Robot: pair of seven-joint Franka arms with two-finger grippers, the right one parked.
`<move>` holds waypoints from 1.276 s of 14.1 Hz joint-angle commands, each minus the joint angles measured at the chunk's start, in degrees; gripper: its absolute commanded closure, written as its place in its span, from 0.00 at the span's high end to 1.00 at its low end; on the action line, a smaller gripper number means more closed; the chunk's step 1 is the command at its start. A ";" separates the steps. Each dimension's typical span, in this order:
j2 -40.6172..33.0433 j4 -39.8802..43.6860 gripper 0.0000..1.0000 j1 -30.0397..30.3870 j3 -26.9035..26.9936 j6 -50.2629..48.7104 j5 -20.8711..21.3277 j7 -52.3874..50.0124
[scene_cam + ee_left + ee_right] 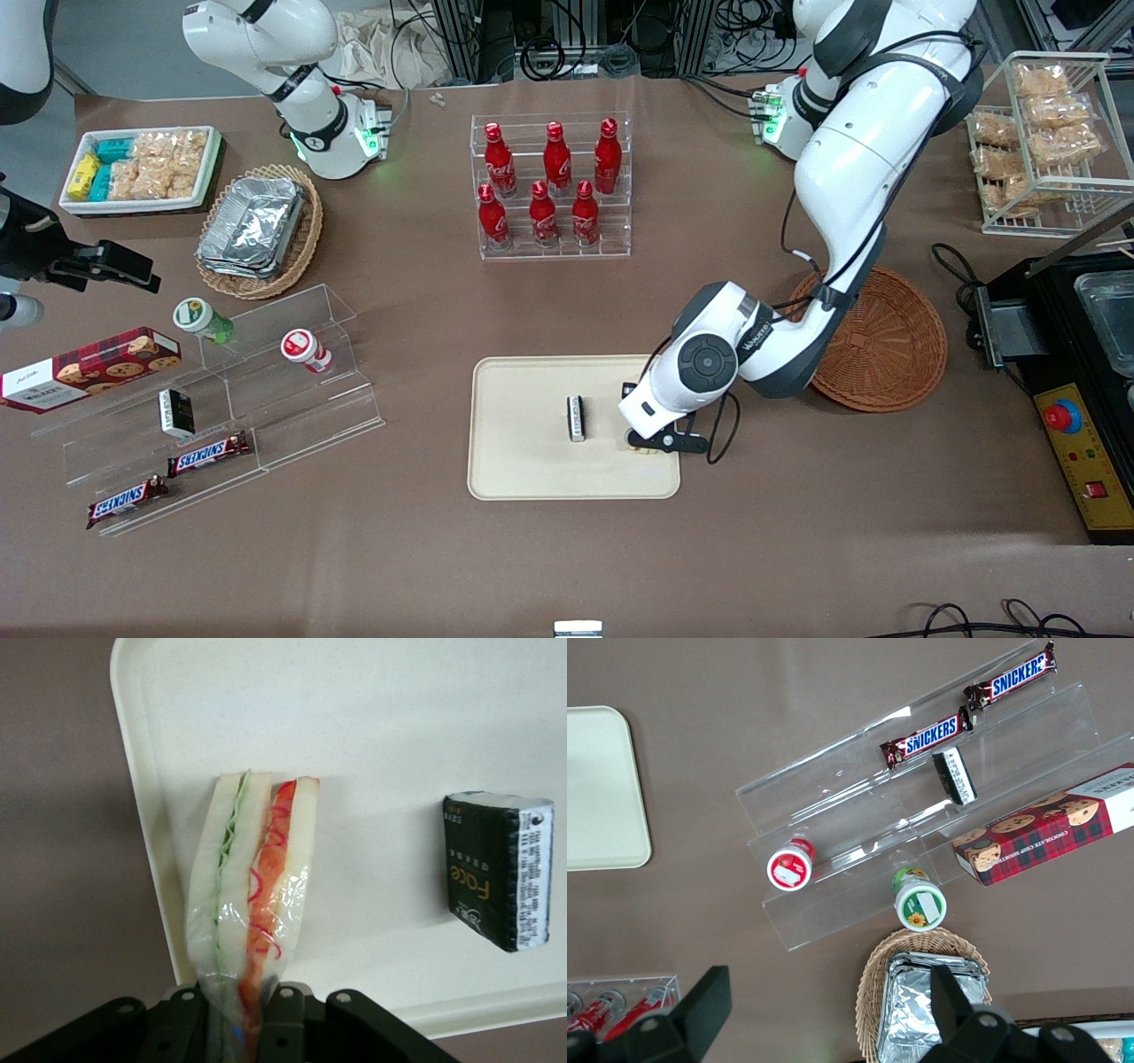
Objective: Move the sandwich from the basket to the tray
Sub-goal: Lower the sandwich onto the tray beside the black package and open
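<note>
My left gripper [651, 440] is low over the tray's [532, 461] end nearest the basket, shut on the sandwich [252, 886]. The black fingers [288, 1020] pinch one end of the clear-wrapped wedge, whose pale bread and red, orange and green filling point out over the cream tray [399, 744], just inside its rim. I cannot tell whether the sandwich touches the tray. In the front view only a sliver of the sandwich [643, 449] shows under the gripper. The reddish-brown wicker basket [886, 341] beside the tray, toward the working arm's end, holds nothing.
A small dark packet [576, 417] stands on the tray's middle, beside the sandwich [498, 870]. A rack of red bottles [551, 186] is farther from the front camera. Clear acrylic steps with snacks [221, 399] lie toward the parked arm's end. A black box with a red button [1076, 416] is near the basket.
</note>
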 commanded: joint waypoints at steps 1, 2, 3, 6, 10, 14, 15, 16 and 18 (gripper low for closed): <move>0.59 2.07 0.00 -0.69 0.36 -1.40 1.42 -3.83; 0.59 2.07 0.00 -0.69 0.36 -1.57 1.51 -6.29; 0.59 2.07 0.00 -0.69 0.36 -1.58 1.59 -8.23; 0.85 1.90 0.06 -0.95 1.59 -1.66 3.43 -10.35; 1.64 1.90 1.00 -0.96 1.59 -1.14 3.44 -10.18; 0.94 3.29 1.00 -0.87 1.59 -1.14 3.18 -10.35; 0.50 3.65 1.00 -0.87 1.50 -1.48 2.92 -10.44; -0.63 3.74 1.00 -0.87 1.41 -1.57 2.83 -10.53; -3.97 3.74 1.00 -0.87 1.32 -3.67 3.00 -11.84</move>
